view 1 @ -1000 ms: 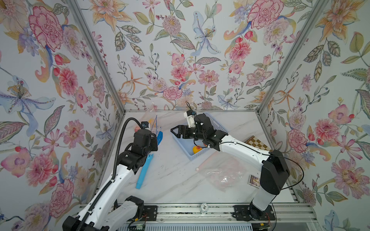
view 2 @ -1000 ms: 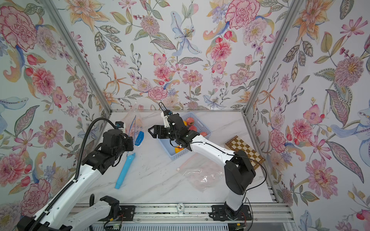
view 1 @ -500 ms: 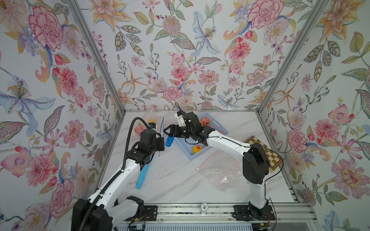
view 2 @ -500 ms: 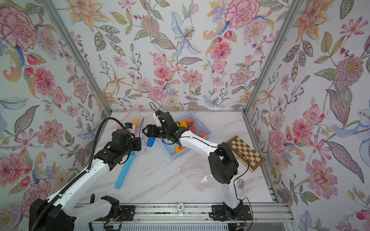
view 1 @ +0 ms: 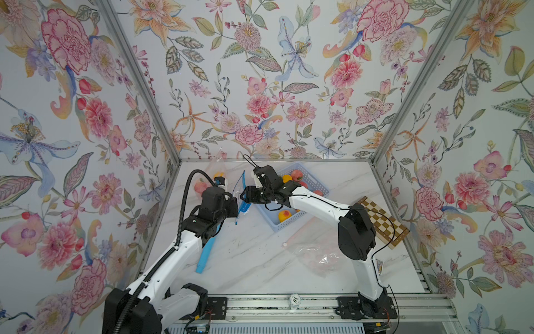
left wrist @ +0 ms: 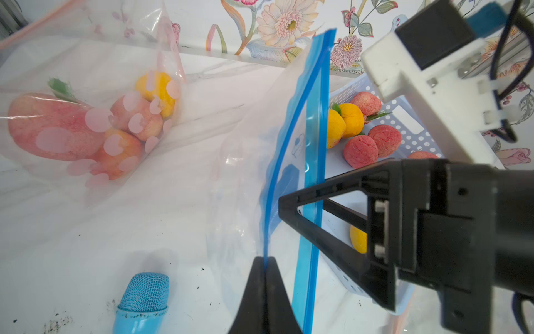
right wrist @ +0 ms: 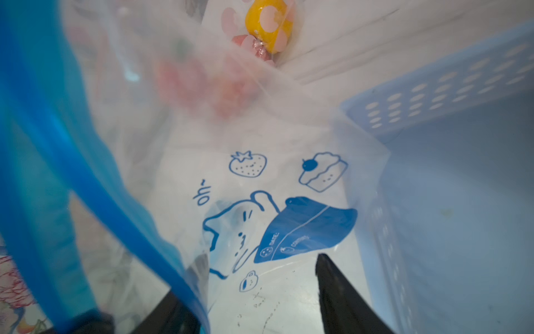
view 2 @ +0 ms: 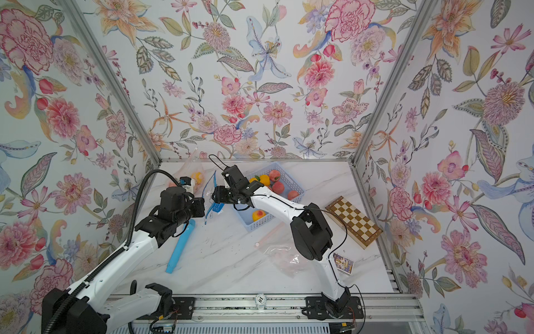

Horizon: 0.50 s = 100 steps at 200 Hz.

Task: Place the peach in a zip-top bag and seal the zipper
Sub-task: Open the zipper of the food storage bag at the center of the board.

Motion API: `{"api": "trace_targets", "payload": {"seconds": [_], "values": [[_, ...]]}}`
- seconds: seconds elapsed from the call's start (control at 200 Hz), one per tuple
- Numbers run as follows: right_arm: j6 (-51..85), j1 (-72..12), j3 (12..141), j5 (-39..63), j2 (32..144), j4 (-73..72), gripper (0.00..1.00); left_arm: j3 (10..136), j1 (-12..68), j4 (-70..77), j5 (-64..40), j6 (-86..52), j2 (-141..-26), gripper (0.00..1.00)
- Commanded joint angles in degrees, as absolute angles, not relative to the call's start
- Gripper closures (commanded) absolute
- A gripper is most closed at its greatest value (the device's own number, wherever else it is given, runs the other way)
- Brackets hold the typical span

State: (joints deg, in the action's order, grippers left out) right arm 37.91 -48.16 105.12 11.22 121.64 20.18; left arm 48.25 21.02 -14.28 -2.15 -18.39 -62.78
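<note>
A clear zip-top bag (view 1: 241, 191) (view 2: 212, 196) with a blue zipper band (left wrist: 313, 115) and blue cartoon prints (right wrist: 289, 202) hangs upright left of the basket, empty. My left gripper (view 1: 235, 206) (view 2: 205, 209) (left wrist: 264, 266) is shut on one lip of its mouth. My right gripper (view 1: 244, 196) (view 2: 215, 198) (right wrist: 248, 277) is open at the other lip, whose band drapes over one of its fingers (left wrist: 318, 240). Several pink peaches (view 1: 295, 175) (view 2: 274, 175) (left wrist: 367, 104) lie with oranges in the blue basket (view 1: 315, 185) (right wrist: 433, 86).
A second bag (view 1: 212, 176) (left wrist: 86, 124) of fruit rests at the back left. A blue microphone (view 1: 205, 254) (left wrist: 141, 292) lies under my left arm. A flat pinkish bag (view 1: 318, 257) lies front right, a chessboard (view 1: 381, 219) by the right wall, a small card (view 2: 342, 263) near it.
My right arm has come down to the bag's mouth, its jaws narrowing. My left arm has brought the bag toward the middle, still shut on it.
</note>
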Motion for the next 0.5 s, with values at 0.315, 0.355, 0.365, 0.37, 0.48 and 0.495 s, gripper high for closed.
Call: {"api": "trace_targets", "payload": {"seconds": [0.315, 0.355, 0.365, 0.37, 0.48, 0.495], "values": [[34.57, -49.74, 110.36, 11.1, 125.59, 25.63, 0.74, 45.36, 22.59, -14.36, 7.09, -21.73, -55.16, 1.0], [34.16, -50.12, 110.81, 11.86, 125.51, 25.66, 0.76, 44.95, 22.63, -14.17, 9.39, -22.47, -54.92, 1.0], [34.18, -50.21, 110.93, 12.04, 125.55, 25.69, 0.77, 44.88, 22.6, -14.15, 9.88, -22.6, -54.91, 1.0], [34.18, -50.24, 111.01, 12.08, 125.53, 25.68, 0.77, 44.85, 22.59, -14.11, 10.0, -22.68, -54.92, 1.0], [34.02, -51.05, 110.59, 14.08, 124.9, 25.43, 0.88, 44.36, 22.67, -13.1, 13.99, -23.8, -54.97, 1.0], [34.01, -51.14, 110.33, 14.13, 124.77, 25.28, 0.9, 44.38, 22.6, -12.98, 14.21, -23.77, -55.05, 1.0]]}}
